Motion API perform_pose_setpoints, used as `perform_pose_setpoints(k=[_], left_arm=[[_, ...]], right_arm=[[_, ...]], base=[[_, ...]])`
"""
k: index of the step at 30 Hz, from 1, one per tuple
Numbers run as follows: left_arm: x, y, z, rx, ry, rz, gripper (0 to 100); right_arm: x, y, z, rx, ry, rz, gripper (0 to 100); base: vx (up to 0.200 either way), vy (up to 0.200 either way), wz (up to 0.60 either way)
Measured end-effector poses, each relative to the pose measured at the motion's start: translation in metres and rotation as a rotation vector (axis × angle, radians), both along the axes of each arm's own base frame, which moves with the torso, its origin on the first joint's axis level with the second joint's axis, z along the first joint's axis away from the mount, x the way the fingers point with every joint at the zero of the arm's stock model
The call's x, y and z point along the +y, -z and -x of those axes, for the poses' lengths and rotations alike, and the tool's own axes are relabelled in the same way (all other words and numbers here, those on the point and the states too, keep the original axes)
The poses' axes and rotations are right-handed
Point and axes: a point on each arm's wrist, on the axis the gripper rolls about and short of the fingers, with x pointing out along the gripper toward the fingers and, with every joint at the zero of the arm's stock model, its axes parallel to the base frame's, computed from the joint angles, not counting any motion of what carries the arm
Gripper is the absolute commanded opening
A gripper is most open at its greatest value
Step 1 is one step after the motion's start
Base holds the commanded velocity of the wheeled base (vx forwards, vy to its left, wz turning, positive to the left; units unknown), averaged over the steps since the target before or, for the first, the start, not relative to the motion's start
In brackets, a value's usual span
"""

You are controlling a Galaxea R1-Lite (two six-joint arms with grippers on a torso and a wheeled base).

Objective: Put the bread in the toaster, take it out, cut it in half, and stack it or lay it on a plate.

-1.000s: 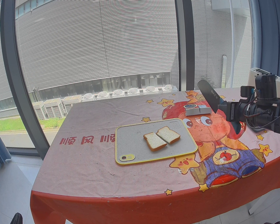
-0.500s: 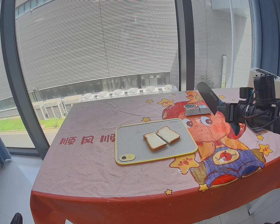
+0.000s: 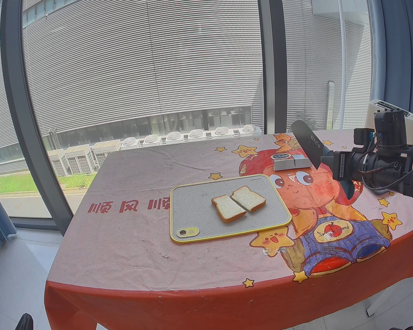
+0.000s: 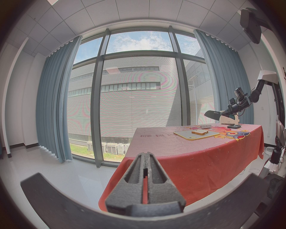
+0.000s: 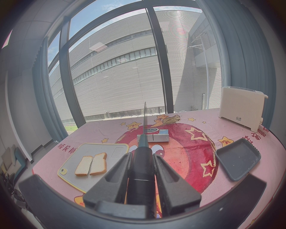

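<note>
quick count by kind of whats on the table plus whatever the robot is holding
bread halves: 2
board: 1
knife, in the right hand: 1
grey block: 1
toaster: 1
plate: 1
total: 7

Bright daylight through the window [image 3: 145,68], tablecloth [image 3: 142,254] evenly lit, wrist views bowed with dark corners

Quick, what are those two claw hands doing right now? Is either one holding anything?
Left gripper: closed, holding nothing.
Right gripper: closed on a black-handled knife with a dark blade.
</note>
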Motion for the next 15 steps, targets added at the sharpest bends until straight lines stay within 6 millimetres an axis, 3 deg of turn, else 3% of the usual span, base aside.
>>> perform_pose_setpoints(k=[15], left_arm=[[0.0, 0.0, 0.0, 0.0, 0.0, 0.0, 0]], right_arm=[[0.0008, 0.0017, -0.0015, 0.013, -0.013, -0.017, 0]], base=[[0.0, 0.0, 0.0]])
